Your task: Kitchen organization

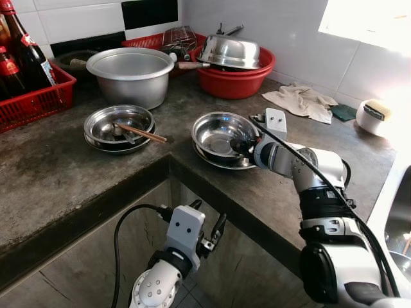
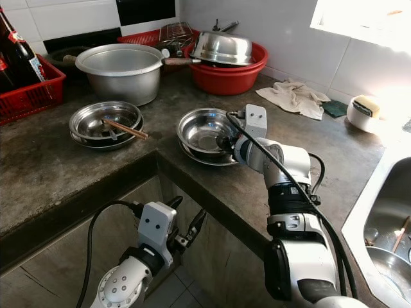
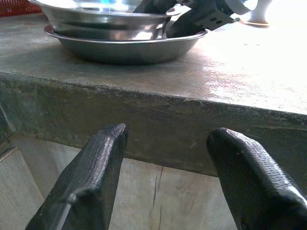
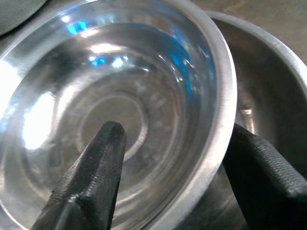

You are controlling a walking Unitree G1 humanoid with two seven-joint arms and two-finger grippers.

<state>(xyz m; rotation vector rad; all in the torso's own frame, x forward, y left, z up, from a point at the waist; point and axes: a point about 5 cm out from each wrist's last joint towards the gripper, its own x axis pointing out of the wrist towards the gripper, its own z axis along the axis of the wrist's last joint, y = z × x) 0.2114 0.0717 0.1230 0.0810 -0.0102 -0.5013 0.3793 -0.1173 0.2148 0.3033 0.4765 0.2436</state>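
A: Start at the far left of the table (image 1: 58,173).

B: A red crate (image 1: 35,102) with dark bottles (image 1: 29,54), well away from both tools. Next come a big aluminium pot (image 1: 131,74) and, nearer the edge, a stack of steel dishes (image 1: 119,128) with chopsticks (image 1: 141,133) lying across the top one.

A: And the left tool?

B: The left tool (image 1: 209,228) hangs below the table edge, in front of the cabinet face. Its fingers (image 3: 88,177) are spread wide and hold nothing. From its wrist, the bowls sit above and beyond it on the slab.

A: The bowls by the corner?

B: A steel bowl (image 1: 218,135) sits inside a wider steel dish (image 1: 221,160). The right tool (image 4: 175,177) straddles the bowl's near rim: one finger (image 4: 88,177) inside the bowl, the other outside, down in the dish. The fingers bracket the rim with a wide gap; I cannot tell whether they press on it.

A: Further right?

B: Behind the tool, a red basin (image 1: 234,80) with an upturned steel bowl (image 1: 230,51). Beyond the right arm, a crumpled cloth (image 1: 300,101), then a white cup with a sponge (image 1: 372,115).
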